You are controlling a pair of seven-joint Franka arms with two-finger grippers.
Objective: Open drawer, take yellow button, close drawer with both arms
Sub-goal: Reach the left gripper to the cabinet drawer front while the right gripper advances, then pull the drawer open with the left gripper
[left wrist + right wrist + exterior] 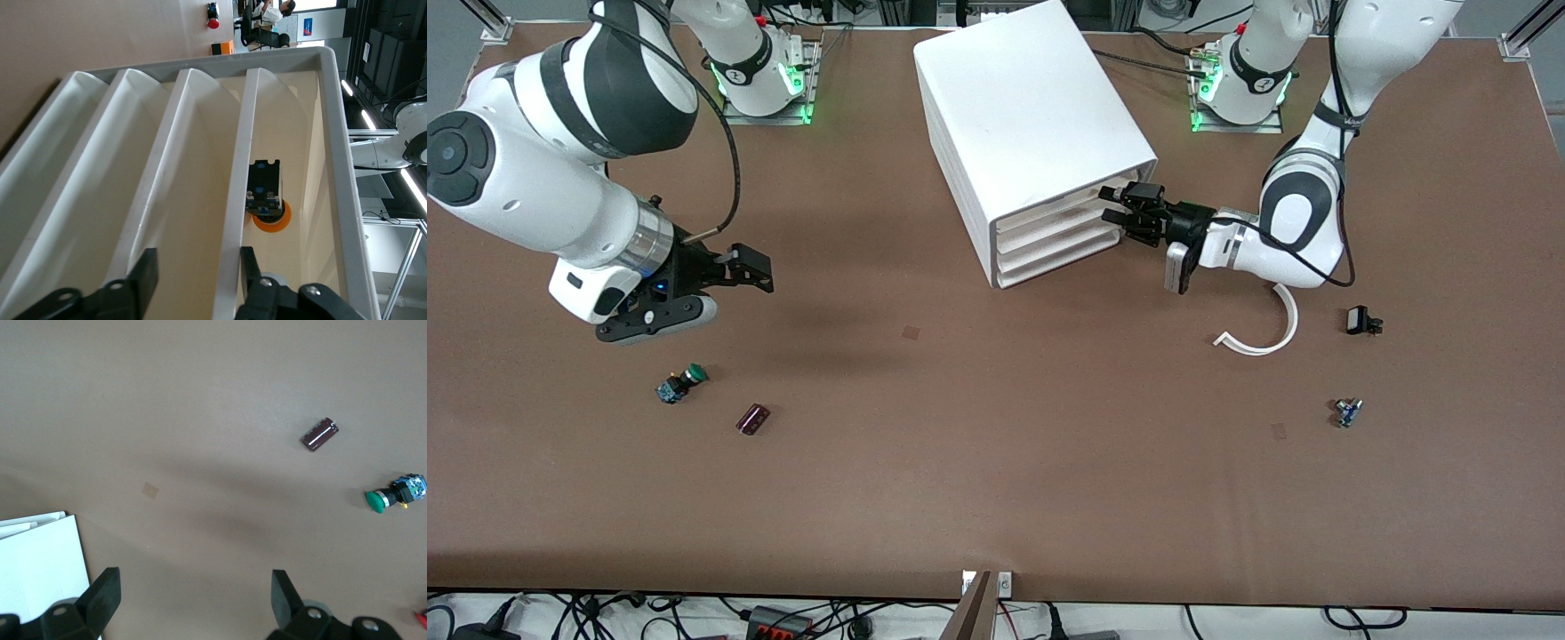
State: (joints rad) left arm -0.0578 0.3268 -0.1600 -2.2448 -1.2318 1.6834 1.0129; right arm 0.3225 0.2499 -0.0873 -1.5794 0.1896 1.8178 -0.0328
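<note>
At the open face of the white cabinet (1032,133), the left gripper (1129,212) is reaching in level with the drawer (1049,212), the uppermost of four shallow trays, and its fingers (143,270) are standing either side of one thin tray front edge (233,220); whether they are already pressing on that edge I cannot tell. Smooth, glossy white plastic is forming the stacked trays, their front lips curving like shallow scoops. Only the left wrist view is showing the button (268,200), lying inside the top drawer away from the cabinet's side wall, its round orange cap under a dark body. Toward the right arm's end of the table, the right gripper (738,271) is hanging over bare brown tabletop (996,462), waiting with its fingers spread wide and holding nothing. Matte brown surface is lying wide and open between the cabinet and the table's front edge. Nearer the camera than the right gripper, a green-capped button (680,382) and a small dark maroon cylinder (753,419) are resting just apart. Toward the left arm's end, a curved white plastic strip (1267,333), a small black part (1360,321) and a tiny bluish part (1347,412) are lying scattered.
</note>
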